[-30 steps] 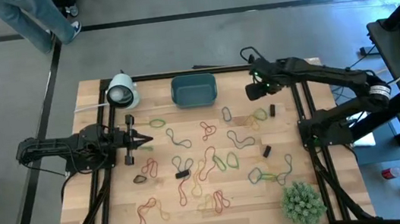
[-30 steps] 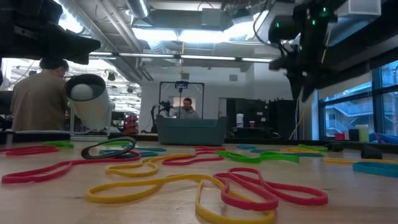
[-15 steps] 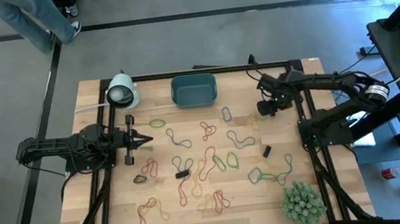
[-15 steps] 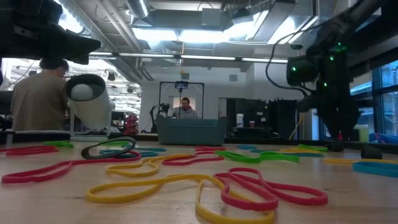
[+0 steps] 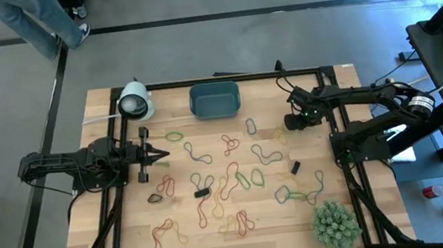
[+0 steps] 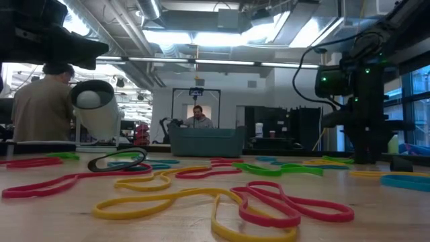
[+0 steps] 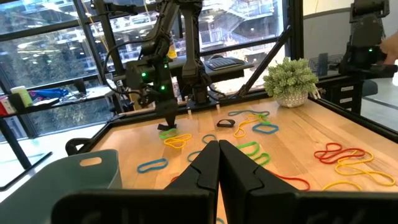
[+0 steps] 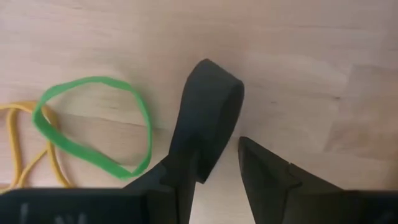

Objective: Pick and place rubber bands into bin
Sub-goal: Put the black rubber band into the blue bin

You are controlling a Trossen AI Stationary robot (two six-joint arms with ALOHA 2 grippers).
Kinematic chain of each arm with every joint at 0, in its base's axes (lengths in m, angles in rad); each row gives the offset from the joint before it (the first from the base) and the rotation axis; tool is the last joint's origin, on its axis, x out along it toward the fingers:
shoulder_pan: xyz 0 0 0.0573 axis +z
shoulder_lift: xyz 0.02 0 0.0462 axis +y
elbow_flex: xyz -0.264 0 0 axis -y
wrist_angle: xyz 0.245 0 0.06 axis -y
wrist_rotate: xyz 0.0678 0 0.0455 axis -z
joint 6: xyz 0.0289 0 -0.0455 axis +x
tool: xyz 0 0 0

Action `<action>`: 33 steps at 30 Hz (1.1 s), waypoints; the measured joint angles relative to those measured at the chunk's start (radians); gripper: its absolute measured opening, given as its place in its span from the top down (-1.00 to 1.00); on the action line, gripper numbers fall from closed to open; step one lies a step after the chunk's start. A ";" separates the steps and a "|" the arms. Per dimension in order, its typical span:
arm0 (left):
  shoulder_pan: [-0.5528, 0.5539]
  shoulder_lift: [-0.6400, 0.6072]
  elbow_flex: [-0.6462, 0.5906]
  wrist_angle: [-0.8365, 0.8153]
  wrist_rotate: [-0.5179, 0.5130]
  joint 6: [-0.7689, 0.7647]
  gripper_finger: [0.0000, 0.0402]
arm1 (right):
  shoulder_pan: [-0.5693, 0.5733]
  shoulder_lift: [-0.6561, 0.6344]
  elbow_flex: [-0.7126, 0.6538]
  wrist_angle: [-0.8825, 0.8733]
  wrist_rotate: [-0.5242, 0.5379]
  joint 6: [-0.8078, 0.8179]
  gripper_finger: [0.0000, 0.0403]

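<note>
On the table's right side, the right gripper (image 5: 290,121) is down at a dark band (image 8: 208,118).
Its fingers are spread, the band between them; the bin (image 5: 214,99) sits at the far edge, and the left gripper (image 5: 160,155) is pressed together.

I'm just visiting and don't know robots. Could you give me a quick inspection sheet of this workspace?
Surface: wooden table, framed by dark rails.
Job's things: rubber bands of several colours scattered over the middle; teal bin at the far edge, nothing visible in it.
Clutter: green plant at a near corner; white lamp beside the bin.
Grippers: left gripper shut, waiting at the left side; right gripper low over the table, fingers apart around a dark loop, with a green band alongside.
Cables: black leads along the right arm.
Surroundings: a person stands behind the table.
</note>
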 joint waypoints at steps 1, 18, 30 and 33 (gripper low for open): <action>0.000 0.000 0.000 0.000 0.000 0.000 0.99 | 0.000 0.002 0.003 0.005 0.002 -0.002 0.38; 0.000 0.000 0.000 0.000 0.000 0.000 0.99 | 0.108 -0.006 0.086 -0.091 0.044 0.138 0.98; 0.000 0.000 0.000 0.000 0.000 0.000 0.99 | 0.257 0.031 0.590 -0.190 0.247 0.182 0.99; 0.000 0.000 0.000 0.000 0.000 0.000 0.99 | 0.262 0.121 0.755 -0.191 0.252 0.110 0.99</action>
